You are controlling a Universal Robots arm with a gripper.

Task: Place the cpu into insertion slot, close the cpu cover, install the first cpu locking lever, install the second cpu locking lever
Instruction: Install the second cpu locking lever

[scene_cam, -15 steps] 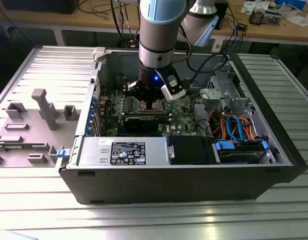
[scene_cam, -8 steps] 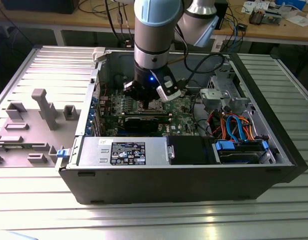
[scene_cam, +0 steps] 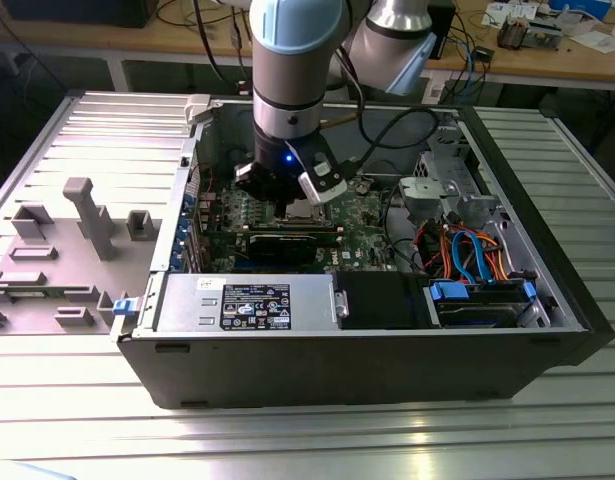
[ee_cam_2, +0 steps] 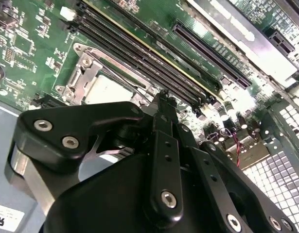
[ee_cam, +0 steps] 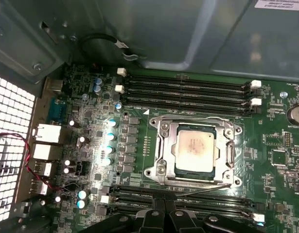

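The cpu (ee_cam: 195, 148), a dull silver square, sits in the insertion slot (ee_cam: 165, 151) on the green board. The silver cpu cover (ee_cam: 160, 131) lies flat around it as a frame. A thin wire lever (ee_cam: 202, 190) runs slightly askew along the socket edge nearest my gripper. My gripper (ee_cam: 165, 214) hovers just off that edge with its black fingers pressed together and nothing between them. In the second wrist view the fingertips (ee_cam_2: 162, 99) point beside the cpu (ee_cam_2: 108, 90). The exterior view has my gripper (scene_cam: 287, 196) low inside the case, over the socket (scene_cam: 307, 212).
Long black memory slots (ee_cam: 188, 90) flank the socket on both sides. The open computer case (scene_cam: 337, 350) holds a graphics card (scene_cam: 287, 243), a power supply (scene_cam: 247, 305) and coloured cables (scene_cam: 467, 250). A grey fixture plate (scene_cam: 77, 230) lies at the exterior view's left.
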